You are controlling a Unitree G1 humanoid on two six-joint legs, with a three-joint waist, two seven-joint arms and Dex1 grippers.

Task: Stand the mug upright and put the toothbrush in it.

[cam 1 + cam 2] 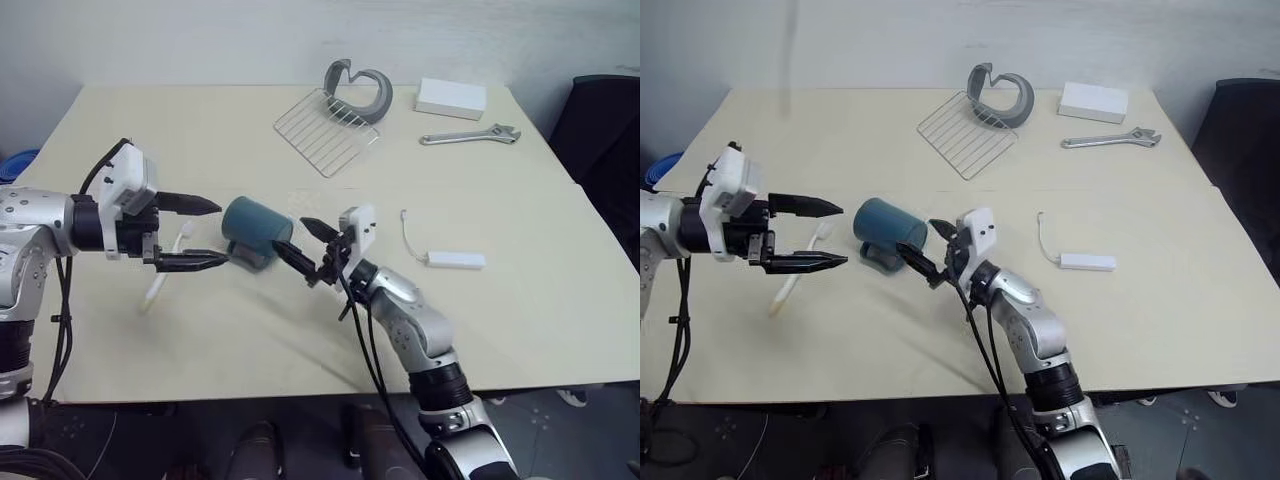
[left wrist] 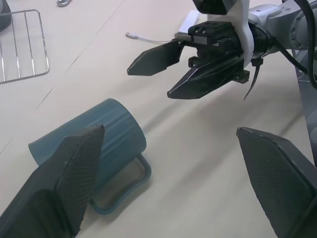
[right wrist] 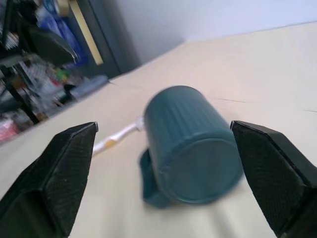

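The dark teal mug lies on its side on the cream table, handle down on the tabletop. Its closed base faces my right gripper, which stands open just right of it, clear of it. My left gripper hangs open just left of the mug with nothing between its fingers. Behind and below that gripper lies the toothbrush, flat on the table, its handle partly hidden. The right wrist view shows the toothbrush past the mug.
A wire rack and a grey curved object lie at the back. A white box and a wrench are back right. A white adapter with a thin cable lies right of my right arm. A dark chair stands past the table's right edge.
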